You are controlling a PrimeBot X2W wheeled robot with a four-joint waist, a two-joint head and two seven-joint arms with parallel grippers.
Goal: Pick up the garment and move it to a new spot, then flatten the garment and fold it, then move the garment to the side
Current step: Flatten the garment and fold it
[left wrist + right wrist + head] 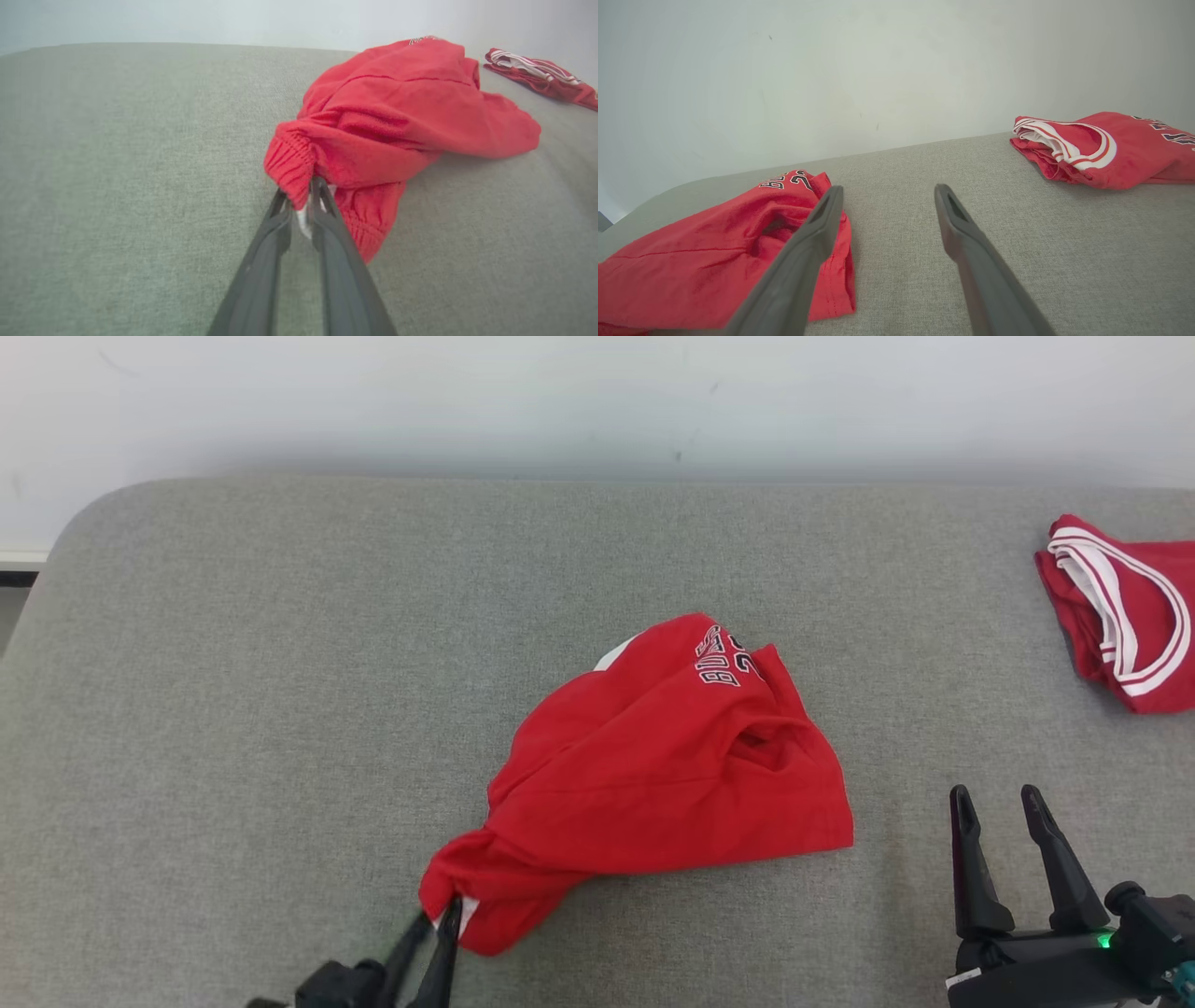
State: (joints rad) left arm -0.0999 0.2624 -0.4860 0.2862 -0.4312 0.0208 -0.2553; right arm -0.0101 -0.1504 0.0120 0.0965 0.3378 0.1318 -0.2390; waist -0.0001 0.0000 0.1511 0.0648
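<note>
The left hand (441,910) pinches the near edge of the garment (672,775), the spread right hand (995,795) apart.

On the padded surface (280,663) the garment (653,775) lies central, the jersey (1120,616) far right behind.

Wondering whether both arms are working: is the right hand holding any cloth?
No, the right hand stands open and empty, apart from the red garment.
</note>
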